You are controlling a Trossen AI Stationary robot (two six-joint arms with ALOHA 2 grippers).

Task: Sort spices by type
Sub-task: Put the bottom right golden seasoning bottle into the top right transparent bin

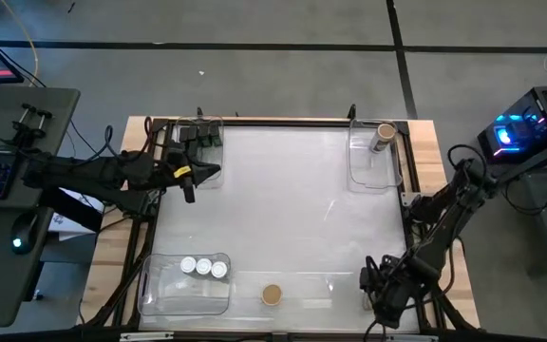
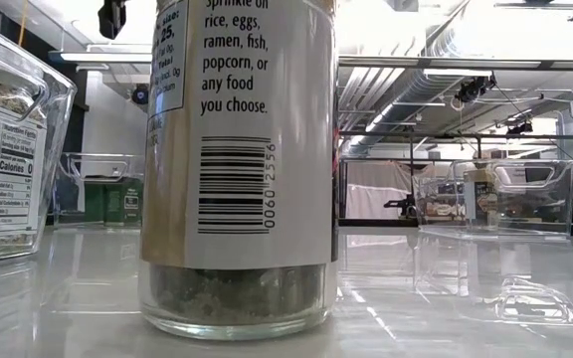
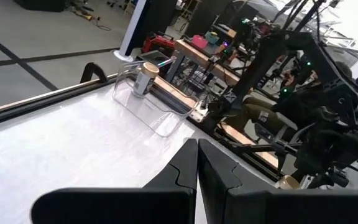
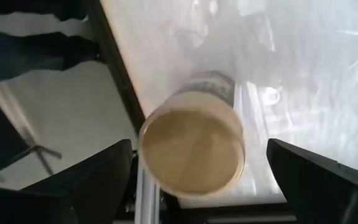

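1. Right gripper (image 4: 194,180) wide open, fingers either side of tan-lid jar (image 4: 193,149), not clamping it. Jar (image 1: 272,294) upright at near table edge, right corner.
2. Could easily tip or get shoved off the edge if a finger clips it.
3. Left gripper (image 3: 196,177) clenched, empty, far left.
4. Near-left bin (image 1: 150,294): three white-lid jars (image 1: 203,267).
5. Far-right bin (image 1: 361,179): one tan-lid jar (image 1: 384,135).
6. Far-left bin (image 1: 218,133): black boxes (image 1: 198,136).

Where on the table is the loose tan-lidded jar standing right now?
In the high view, the tan-lidded jar stands alone at the table's near edge, just right of the clear bin holding three white-lidded jars.
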